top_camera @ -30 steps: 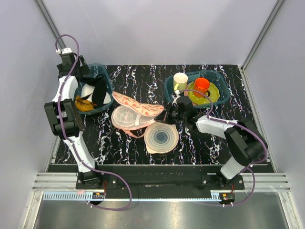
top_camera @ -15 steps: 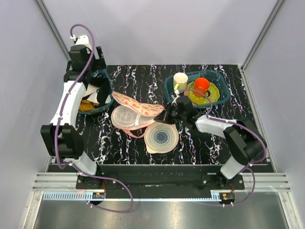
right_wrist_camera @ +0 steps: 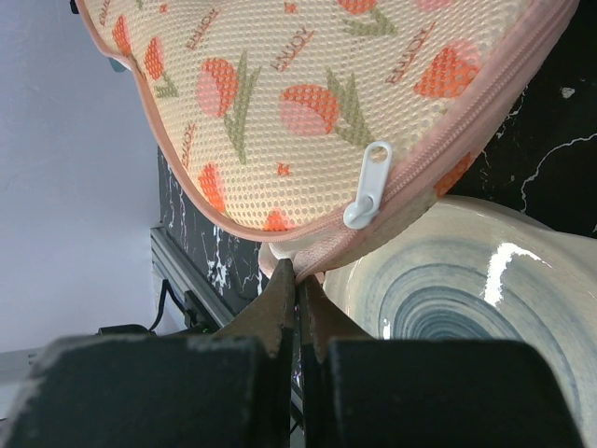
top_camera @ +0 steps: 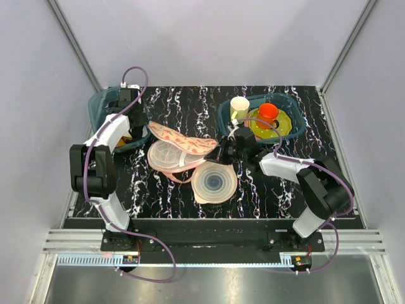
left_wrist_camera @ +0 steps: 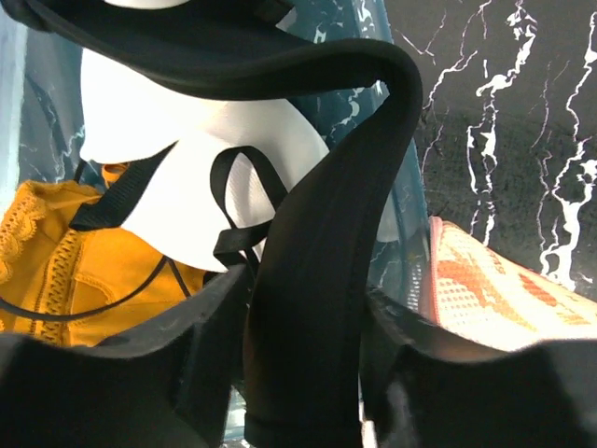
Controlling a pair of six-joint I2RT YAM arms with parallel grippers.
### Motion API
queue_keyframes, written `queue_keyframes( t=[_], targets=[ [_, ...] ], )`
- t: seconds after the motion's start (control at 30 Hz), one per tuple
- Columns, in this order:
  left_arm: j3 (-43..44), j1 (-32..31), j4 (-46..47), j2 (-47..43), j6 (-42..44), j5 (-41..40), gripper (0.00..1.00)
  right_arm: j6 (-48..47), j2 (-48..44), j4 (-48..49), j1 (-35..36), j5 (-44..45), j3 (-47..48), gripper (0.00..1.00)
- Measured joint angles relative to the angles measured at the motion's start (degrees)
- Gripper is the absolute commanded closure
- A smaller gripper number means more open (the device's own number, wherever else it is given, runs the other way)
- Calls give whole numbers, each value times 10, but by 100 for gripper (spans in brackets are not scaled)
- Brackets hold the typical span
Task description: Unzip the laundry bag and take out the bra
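Observation:
The laundry bag (top_camera: 180, 138) lies mid-table, a beige-pink mesh pouch with red and green motifs; its printed flap is raised. Below the flap the bag's own pale lower half with a thin looping strap shows. My right gripper (top_camera: 219, 154) is shut on the bag's pink edge trim (right_wrist_camera: 308, 259), just below the white zipper pull (right_wrist_camera: 367, 189). My left gripper (top_camera: 128, 126) is down in the left teal bin (top_camera: 101, 104), its jaws closed on a wide black band (left_wrist_camera: 308, 317) of a garment with white domed cups (left_wrist_camera: 187, 177). Orange lace cloth (left_wrist_camera: 56, 261) lies beside it.
A pale ringed plate (top_camera: 214, 182) lies against the bag's near right side. The right teal basket (top_camera: 288, 101) holds a yellow plate, an orange cup (top_camera: 268, 113) and a cream cup (top_camera: 240, 106). Grey walls close in the marbled black table (top_camera: 190, 101).
The left arm swung from high above the bin down into it, and its jaws closed from wide open onto the black band. The right arm and bag stayed still.

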Motion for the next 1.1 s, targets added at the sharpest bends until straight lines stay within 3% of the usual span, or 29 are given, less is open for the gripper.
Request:
queue_keyframes(
  t=[0.03, 0.07, 0.27, 0.53, 0.73, 0.9, 0.97, 1.0, 1.03, 1.1],
  targets=[
    [0, -1, -3, 0, 1, -10, 97, 0, 0, 1, 0, 0, 0, 100],
    [0, -2, -4, 0, -2, -21, 100, 0, 0, 1, 0, 0, 0, 100],
    [24, -5, -15, -7, 9, -91, 100, 0, 1, 2, 0, 0, 0, 100],
    [167, 2, 26, -10, 52, -158, 100, 0, 7, 9, 0, -5, 0, 100],
    [71, 54, 85, -51, -2, -89, 100, 5, 12, 23, 0, -11, 0, 100],
    [-2, 128, 68, -8, -59, -47, 98, 6, 14, 25, 0, -13, 0, 100],
    [-2, 142, 36, 24, -78, -42, 70, 6, 14, 25, 0, -13, 0, 100],
    [-2, 143, 22, 34, -88, -39, 28, 6, 14, 25, 0, -13, 0, 100],
    [-2, 143, 8, 40, -95, -35, 17, 7, 14, 26, 0, -13, 0, 100],
    [-1, 139, -20, 42, -106, -20, 9, 7, 14, 26, 0, -13, 0, 100]
  ],
)
